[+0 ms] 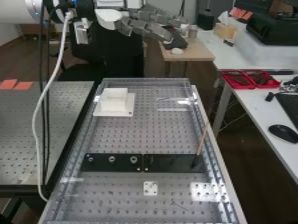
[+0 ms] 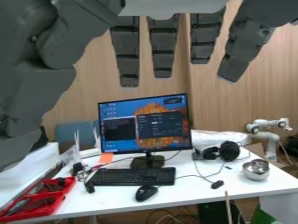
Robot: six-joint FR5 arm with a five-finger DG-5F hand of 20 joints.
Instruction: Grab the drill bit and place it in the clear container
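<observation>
Drill bit: which of the small pieces on the bench it is cannot be told with certainty. Landmark: the black strip [image 1: 118,168], lying crosswise on the perforated bench top [image 1: 123,187], with three round fittings [image 1: 112,159] in its left half, as the high view shows it. At the strip's right end a thin brown rod [image 1: 202,137] with a dark lower end leans at a slant. Beyond the strip, towards the bench's far end and on the right, is a transparent, reflective shape [image 1: 174,109], apparently the clear container. Beyond the strip on the left, a white block [image 1: 115,98] rests on a white base [image 1: 124,111]. On the near side of the strip lies a small white plate [image 1: 151,188] with holes.

The hand [image 1: 143,26] is raised well beyond the strip, past the bench's far end; it is partly open, its dark grey fingers [image 2: 163,47] bent.

Well to the right of the strip is the white desk [image 2: 199,192], bearing red trays [image 1: 239,80], a black mouse [image 1: 283,132] and a keyboard [image 2: 133,176]. The wrist view gives the same desk with a monitor [image 2: 144,124], headphones [image 2: 229,150] and a shiny metal bowl [image 2: 255,170]. Left of the strip stands a second perforated table [image 1: 33,135].
</observation>
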